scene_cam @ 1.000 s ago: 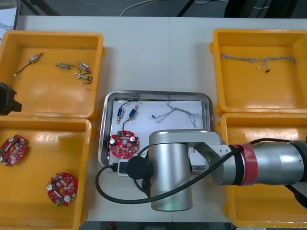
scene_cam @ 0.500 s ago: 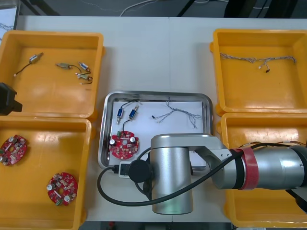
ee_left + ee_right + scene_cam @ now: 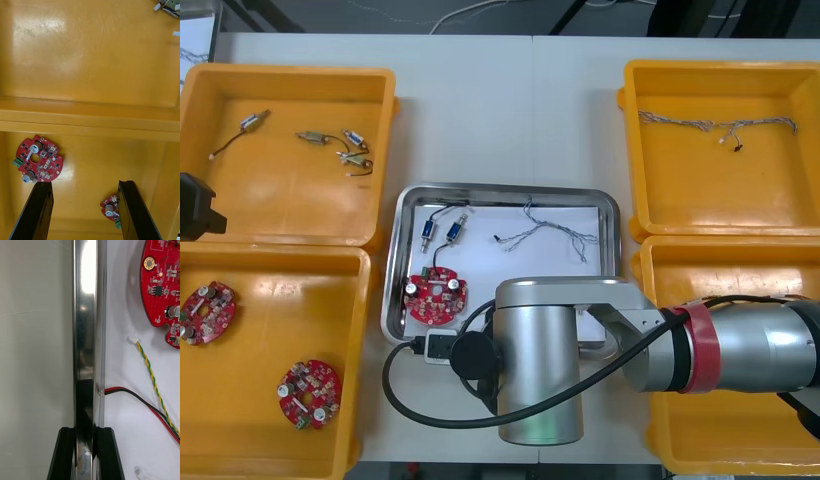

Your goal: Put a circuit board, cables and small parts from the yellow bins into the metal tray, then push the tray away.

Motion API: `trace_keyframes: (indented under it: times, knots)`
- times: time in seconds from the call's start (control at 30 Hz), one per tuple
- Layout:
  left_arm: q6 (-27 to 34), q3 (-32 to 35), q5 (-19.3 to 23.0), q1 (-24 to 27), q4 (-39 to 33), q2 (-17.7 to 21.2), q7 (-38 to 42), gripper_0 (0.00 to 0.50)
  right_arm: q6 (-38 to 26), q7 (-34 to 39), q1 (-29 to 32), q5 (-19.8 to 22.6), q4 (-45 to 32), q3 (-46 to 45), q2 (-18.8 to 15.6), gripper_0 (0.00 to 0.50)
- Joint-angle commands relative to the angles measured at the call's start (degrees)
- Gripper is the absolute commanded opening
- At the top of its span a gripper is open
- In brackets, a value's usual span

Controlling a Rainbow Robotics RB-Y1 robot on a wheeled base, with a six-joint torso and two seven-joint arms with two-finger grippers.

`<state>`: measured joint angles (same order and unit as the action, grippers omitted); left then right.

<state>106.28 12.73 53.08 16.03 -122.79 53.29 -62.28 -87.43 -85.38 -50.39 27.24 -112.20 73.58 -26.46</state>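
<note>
At the centre of the front view, the metal tray [image 3: 393, 290] lies on the light table [image 3: 510, 110] between the yellow bins [image 3: 290, 82], white inside. A round red circuit board [image 3: 436, 297] sits in its lower left corner, with two small metal parts [image 3: 442, 231] above it and a twisted blue and white cable [image 3: 546, 236] toward the upper right. The silver right arm [image 3: 535, 370] reaches in from the lower right and covers the tray's near edge. The left arm [image 3: 196, 207] shows as a black piece at the left edge, between the two left bins. Two more boards [image 3: 207, 312] lie in the lower left bin, more small parts [image 3: 340, 148] in the upper left one, and another cable [image 3: 715, 125] in the upper right one. Seen from the right wrist, the right gripper [image 3: 85, 452] has its black fingers [image 3: 62, 453] closed on the tray's shiny rim, one outside over the table, one inside over the white floor. Beyond the inner finger lie a red and black cable [image 3: 127, 393], a twisted yellow cable [image 3: 148, 365] and the board's edge. Seen from the left wrist, the left gripper [image 3: 84, 212] hangs over the bin of boards, fingers wide apart and holding nothing. One board lies just beyond one fingertip, and a second lies between the fingers, close beside the other.
</note>
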Motion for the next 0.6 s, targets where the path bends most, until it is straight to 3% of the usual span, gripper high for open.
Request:
trace_keyframes:
  times: [0.03, 0.4, 0.6]
  knots:
    - [-0.54, -0.52, -0.52, 1.82, -0.44, -0.65, -3.47, 0.5, 1.38, -1.02, -3.75, -1.23, -0.39, 0.87, -2.19, 0.0]
    - [-0.54, -0.52, -0.52, 1.82, -0.44, -0.65, -3.47, 0.5, 3.32, -1.46, -9.2, -2.55, -0.21, 0.87, -5.18, 0.0]
    - [-0.54, -0.52, -0.52, 1.82, -0.44, -0.65, -3.47, 0.5, 4.81, -2.34, -11.66, -3.86, 3.66, 0.95, -4.83, 0.0]
